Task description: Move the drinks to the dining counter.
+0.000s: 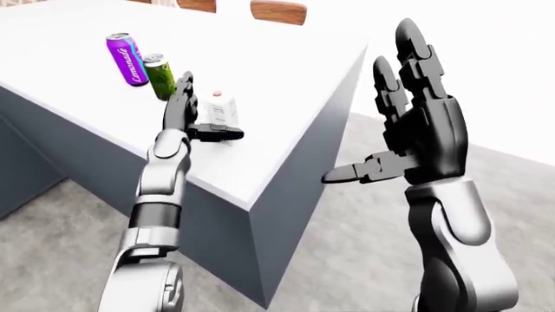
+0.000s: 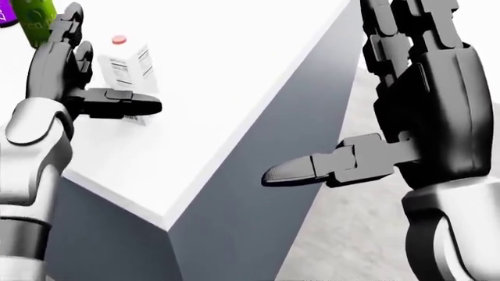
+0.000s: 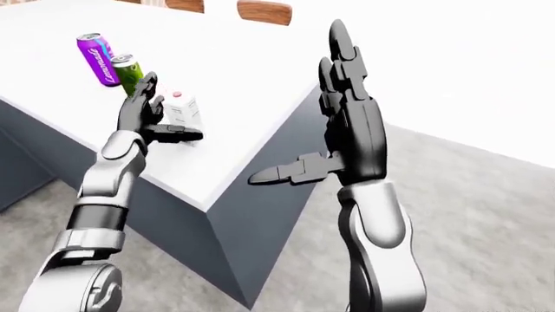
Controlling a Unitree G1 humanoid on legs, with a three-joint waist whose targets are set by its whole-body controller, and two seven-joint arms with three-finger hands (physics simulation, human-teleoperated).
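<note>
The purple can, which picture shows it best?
The left-eye view: the purple can shows whole, its "Lemonade" label readable. The right-eye view shows it whole too, slightly smaller. The head view catches only a sliver at its top left corner.

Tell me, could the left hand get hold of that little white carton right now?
Probably yes. The left hand is open right beside the white carton, thumb stretched across its base, with nothing between them. The green can stands just beyond, clear of the way.

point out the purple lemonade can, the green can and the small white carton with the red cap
purple lemonade can (image 1: 127,60), left-eye view, on its labelled side
green can (image 1: 159,77), left-eye view, middle of its side
white carton (image 2: 131,69), head view, on its printed face below the red cap
</note>
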